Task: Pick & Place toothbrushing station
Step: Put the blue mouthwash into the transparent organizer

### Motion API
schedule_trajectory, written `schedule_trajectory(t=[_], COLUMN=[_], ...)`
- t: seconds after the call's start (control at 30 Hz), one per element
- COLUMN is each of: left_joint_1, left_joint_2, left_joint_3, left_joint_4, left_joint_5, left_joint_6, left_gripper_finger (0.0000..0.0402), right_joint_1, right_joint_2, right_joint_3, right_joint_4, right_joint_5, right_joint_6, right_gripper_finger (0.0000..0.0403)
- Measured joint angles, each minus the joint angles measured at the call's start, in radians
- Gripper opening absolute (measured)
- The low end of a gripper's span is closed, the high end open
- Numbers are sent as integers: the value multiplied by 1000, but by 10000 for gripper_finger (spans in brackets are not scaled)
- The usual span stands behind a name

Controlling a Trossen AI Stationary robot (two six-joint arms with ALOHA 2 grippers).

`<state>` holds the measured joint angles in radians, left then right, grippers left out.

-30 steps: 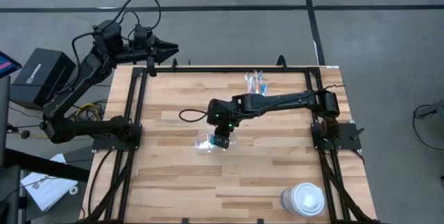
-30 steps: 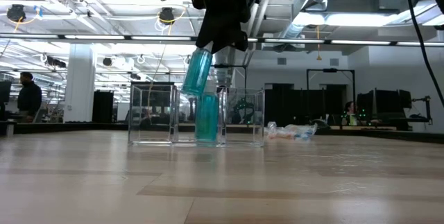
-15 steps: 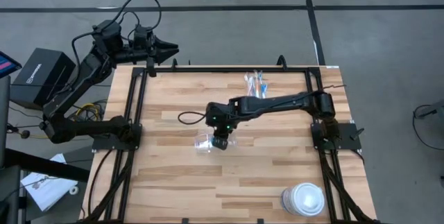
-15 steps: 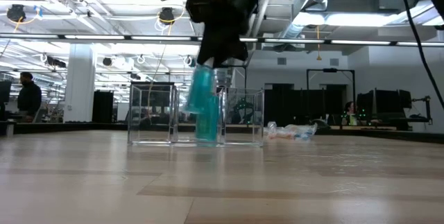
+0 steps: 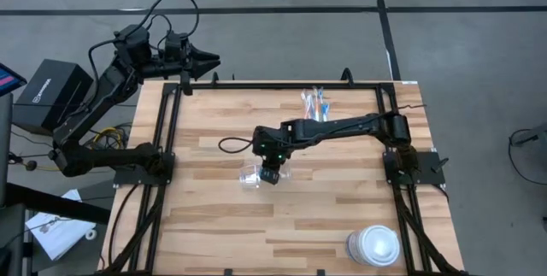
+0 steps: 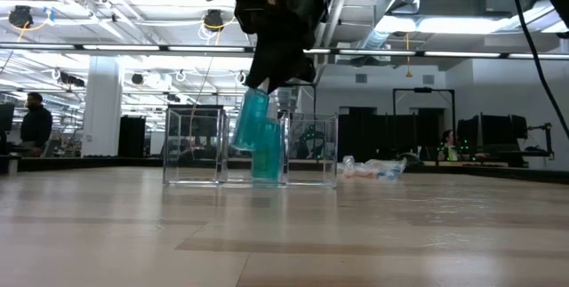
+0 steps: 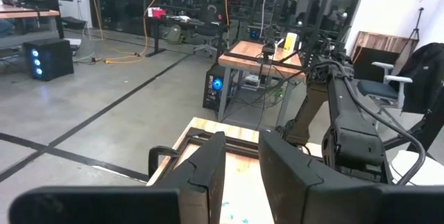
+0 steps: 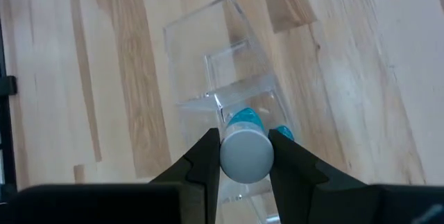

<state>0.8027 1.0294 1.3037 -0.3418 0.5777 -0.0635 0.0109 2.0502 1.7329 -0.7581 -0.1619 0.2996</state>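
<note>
Over the clear holder (image 6: 252,149) mid-counter (image 5: 214,225), the right end effector (image 5: 270,173), pinching a teal tube (image 6: 251,120), has dropped lower; the left end effector (image 5: 209,61), fingers slightly apart, stays parked.

high: overhead, straight down | low: table-level, across | both share clear organizer (image 5: 253,174) (image 6: 252,147)

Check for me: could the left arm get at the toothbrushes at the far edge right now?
Probably yes. The toothbrushes lie in a clear plastic bag on the table; nothing covers the bag. The left hand waits past the far-left corner, and the right hand, holding a tube over the clear organizer, sits nearer mid-table.
</note>
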Motion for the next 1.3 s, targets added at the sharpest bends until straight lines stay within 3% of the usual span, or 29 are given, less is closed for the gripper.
schedule_trajectory(t=[1.07,1.3], left_joint_1=[0,0], left_joint_2=[0,0], left_joint_3=[0,0], left_joint_4=[9,10], left_joint_5=[14,14], left_joint_6=[0,0], left_gripper_finger=[81,81], right_joint_1=[-8,-5], right_joint_2=[0,0], right_joint_3=[0,-1], right_joint_4=[11,11], right_joint_5=[3,-1], right_joint_6=[-11,-22], right_gripper_finger=[86,112])
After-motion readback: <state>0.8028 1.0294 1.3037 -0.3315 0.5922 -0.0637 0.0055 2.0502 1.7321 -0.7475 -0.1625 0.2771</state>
